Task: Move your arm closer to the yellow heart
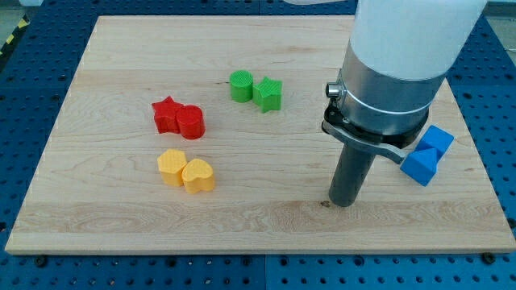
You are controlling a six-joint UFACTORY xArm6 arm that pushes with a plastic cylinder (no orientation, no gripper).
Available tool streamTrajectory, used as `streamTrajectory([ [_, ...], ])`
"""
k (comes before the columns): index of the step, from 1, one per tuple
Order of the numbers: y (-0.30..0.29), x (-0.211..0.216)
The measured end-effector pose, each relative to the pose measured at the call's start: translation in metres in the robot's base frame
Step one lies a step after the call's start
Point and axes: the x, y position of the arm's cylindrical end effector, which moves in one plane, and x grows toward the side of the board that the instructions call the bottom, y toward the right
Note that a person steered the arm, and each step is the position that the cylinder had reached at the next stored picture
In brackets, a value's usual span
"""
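Looking at my feed, my tip (344, 204) sits on the pale wooden desk (266, 221), well apart from the yellow heart block (199, 175) off toward the view's left. That heart touches a yellow hexagonal block (172, 167). No grasping tool here, just a plain rod, so nothing's clenched or held.

Pale wooden board (266, 217), fine grain, smooth and matt. On board, smooth matt plastic: yellow heart (198, 175), yellow block (171, 167), red star (166, 114), green star (269, 93). Above board, brushed metal collar (385, 93) under glossy white housing (411, 36). Around board, perforated blue surface (48, 44).
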Motion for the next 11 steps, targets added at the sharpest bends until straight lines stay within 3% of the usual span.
streamTrajectory([
  [4, 0.002, -0.001],
  [5, 0.018, -0.045],
  [6, 0.022, -0.055],
  [10, 0.021, -0.058],
  [11, -0.024, -0.058],
])
